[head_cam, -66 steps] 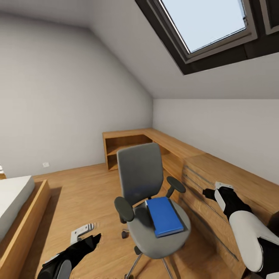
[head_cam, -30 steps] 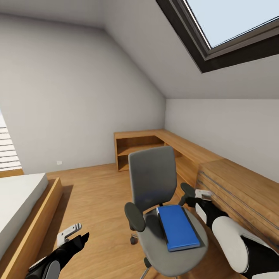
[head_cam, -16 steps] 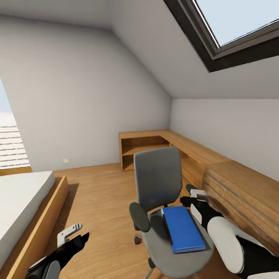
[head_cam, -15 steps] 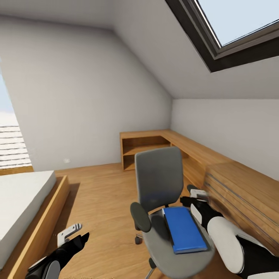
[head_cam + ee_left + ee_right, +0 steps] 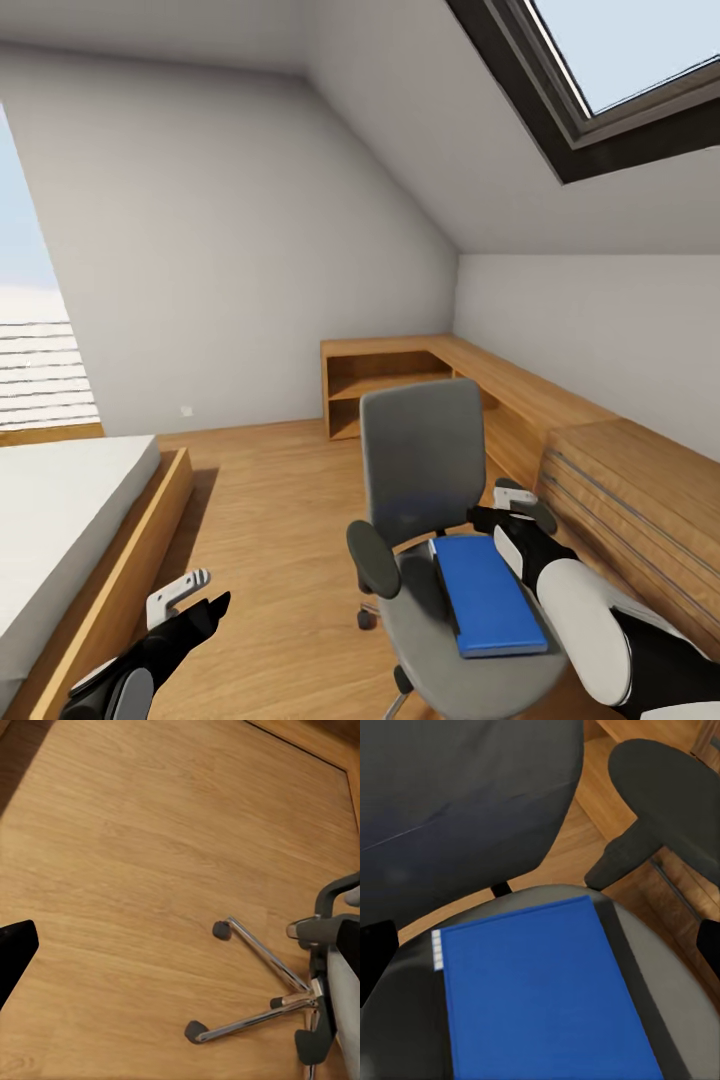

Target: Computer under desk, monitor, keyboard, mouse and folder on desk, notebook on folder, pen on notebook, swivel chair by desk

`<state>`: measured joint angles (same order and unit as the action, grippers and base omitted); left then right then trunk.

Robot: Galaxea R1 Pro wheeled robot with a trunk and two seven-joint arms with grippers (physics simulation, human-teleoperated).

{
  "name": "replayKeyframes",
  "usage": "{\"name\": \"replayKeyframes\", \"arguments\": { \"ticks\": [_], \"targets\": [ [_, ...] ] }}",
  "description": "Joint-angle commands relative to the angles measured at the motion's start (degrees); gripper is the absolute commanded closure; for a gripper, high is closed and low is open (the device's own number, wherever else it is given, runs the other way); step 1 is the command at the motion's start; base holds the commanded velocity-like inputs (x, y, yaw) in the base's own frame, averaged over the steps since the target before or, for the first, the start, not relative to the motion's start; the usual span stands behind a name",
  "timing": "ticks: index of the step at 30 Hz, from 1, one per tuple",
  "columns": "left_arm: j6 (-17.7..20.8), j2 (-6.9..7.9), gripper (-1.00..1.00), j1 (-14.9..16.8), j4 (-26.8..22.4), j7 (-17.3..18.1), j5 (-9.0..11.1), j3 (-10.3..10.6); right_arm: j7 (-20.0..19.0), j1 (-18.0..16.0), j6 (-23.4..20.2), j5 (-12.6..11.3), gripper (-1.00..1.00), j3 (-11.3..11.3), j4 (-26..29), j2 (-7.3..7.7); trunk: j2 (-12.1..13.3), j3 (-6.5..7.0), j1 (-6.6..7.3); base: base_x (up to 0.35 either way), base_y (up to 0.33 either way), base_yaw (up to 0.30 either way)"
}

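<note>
here the blue folder (image 5: 488, 606) lies flat on the chair (image 5: 432, 500) seat, the right gripper (image 5: 512, 506) spread wide just above its far edge, so a shallow pinch could slide it off or roll the chair away.

Home attic bedroom. Sloped grey-white walls (image 5: 250, 200); black-framed skylight (image 5: 600, 90) upper right of frame. Bed (image 5: 60, 510) with wood frame lower left. Light wood floor (image 5: 270, 520). Low wood shelf and drawer unit (image 5: 520, 410) along right wall. Grey swivel chair (image 5: 430, 500) at centre.
</note>
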<state>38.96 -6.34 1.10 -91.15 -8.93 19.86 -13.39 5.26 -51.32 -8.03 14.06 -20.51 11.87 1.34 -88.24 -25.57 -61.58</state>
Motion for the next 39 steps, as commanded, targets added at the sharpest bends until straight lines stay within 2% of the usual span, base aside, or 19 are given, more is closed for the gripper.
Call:
{"name": "replayKeyframes", "arguments": {
  "ticks": [1,32,34,36,38,39],
  "targets": [
    [0.25,-0.06,-1.0,0.05,-0.13,-0.44,0.62,-0.04,0.02,-0.02,-0.32,0.57,-1.0,-0.32,0.08,0.03,-0.45,-0.25,-0.22,0.0,0.0,0.002],
    [0.27,-0.16,-1.0,0.05,-0.17,-0.65,0.62,-0.06,-0.04,-0.01,-0.32,0.52,-1.0,-0.34,0.09,0.36,-12.89,-5.82,-7.03,0.0,0.0,0.0],
    [0.28,-0.04,-1.0,0.05,0.02,-0.47,0.62,-0.16,-0.37,-0.01,-0.32,0.19,-1.0,-0.7,0.0,0.78,-13.27,-5.99,-7.25,0.0,0.0,0.0],
    [0.21,-0.7,-1.0,0.05,-0.45,-0.56,0.57,0.11,-1.01,0.09,-0.06,-0.43,-1.0,-1.07,0.0,1.42,-14.08,-6.35,-7.68,0.0,0.0,0.0],
    [0.21,-0.7,-1.0,0.05,-0.45,-0.56,0.57,0.11,-1.65,0.09,-0.06,-1.06,-1.0,-1.07,0.0,2.07,-14.88,-6.71,-8.12,0.0,0.0,0.0],
    [0.17,-1.03,-1.0,0.05,-0.67,-0.73,0.55,0.23,-1.31,0.14,0.03,-0.7,-1.0,-0.74,-0.1,1.73,-15.28,-6.89,-8.34,0.0,0.0,0.0]
  ]
}}
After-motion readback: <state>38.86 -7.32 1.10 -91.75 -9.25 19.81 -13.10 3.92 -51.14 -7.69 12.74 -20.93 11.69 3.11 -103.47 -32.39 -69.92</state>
